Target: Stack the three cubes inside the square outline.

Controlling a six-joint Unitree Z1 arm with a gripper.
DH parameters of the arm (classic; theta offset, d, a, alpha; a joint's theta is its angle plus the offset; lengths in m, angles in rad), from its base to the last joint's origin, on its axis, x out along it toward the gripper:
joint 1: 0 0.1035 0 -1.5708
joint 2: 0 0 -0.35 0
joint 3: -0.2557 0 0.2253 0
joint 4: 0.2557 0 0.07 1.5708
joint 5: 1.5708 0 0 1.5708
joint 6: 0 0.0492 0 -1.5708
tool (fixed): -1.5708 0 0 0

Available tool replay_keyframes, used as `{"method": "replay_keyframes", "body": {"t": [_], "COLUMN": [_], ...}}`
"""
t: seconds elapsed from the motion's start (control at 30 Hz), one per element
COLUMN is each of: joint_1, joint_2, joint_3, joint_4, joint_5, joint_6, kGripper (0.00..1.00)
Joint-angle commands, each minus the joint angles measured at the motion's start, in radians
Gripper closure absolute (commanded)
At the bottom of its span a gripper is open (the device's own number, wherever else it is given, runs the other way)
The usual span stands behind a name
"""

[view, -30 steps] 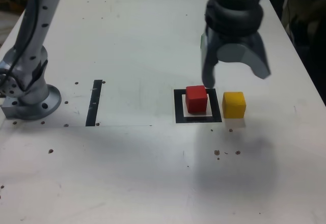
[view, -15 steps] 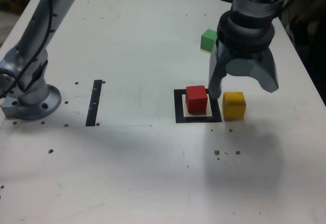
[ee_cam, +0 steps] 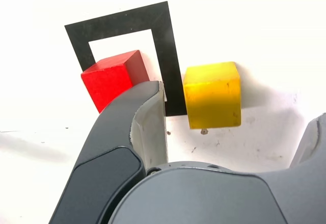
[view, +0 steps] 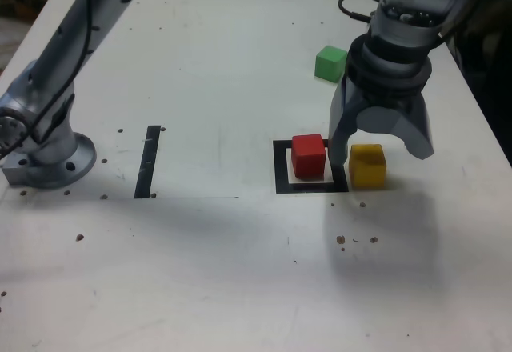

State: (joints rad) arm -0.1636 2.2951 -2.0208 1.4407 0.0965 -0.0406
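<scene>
The tool is hanging with its jaws spread wide, straddling the yellow cube without gripping it; in the exterior view one finger is reaching down between that cube and the red cube. The red cube is sitting inside the square outline, and the yellow one is lying on the white surface just outside the outline's edge, on the exterior view's right. The green cube is lying well apart, farther back. A narrow black strip is lying toward the exterior view's left, near the arm's base. No writing or label is showing on any cube.
</scene>
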Motion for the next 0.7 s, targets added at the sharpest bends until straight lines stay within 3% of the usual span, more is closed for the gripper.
{"method": "replay_keyframes", "body": {"t": [0.0, 0.67], "joint_1": [0.001, 0.025], "joint_2": [0.006, 0.046], "joint_3": [0.002, 0.017], "joint_4": [-0.002, -0.033], "joint_5": [-0.001, -0.060], "joint_6": [0.002, 0.021], "kGripper": [0.03, 0.14]}}
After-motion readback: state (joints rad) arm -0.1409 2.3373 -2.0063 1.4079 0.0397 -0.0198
